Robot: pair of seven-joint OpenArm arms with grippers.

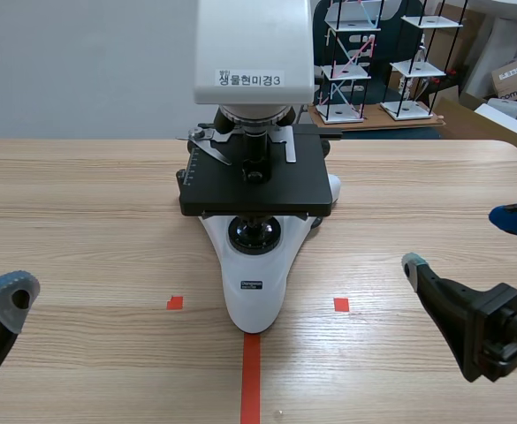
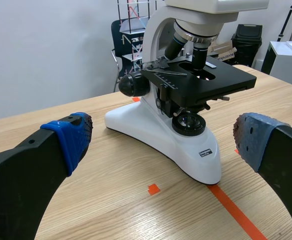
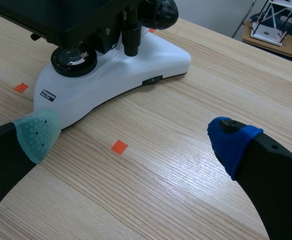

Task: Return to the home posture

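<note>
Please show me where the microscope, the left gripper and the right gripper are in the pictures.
microscope (image 1: 256,305): scene view, on its white base.
left gripper (image 2: 160,137): left wrist view, midway between its open fingertips.
right gripper (image 3: 133,139): right wrist view, midway between its open fingertips.

A white label (image 1: 250,79) on the microscope (image 1: 254,190) head is showing Korean print plus a numeral: 생물현미경3. Lower down, a small black nameplate (image 1: 252,284) is carrying pale lettering too tiny to read. At the back, a cardboard box (image 1: 516,75) is showing "compu".
</note>
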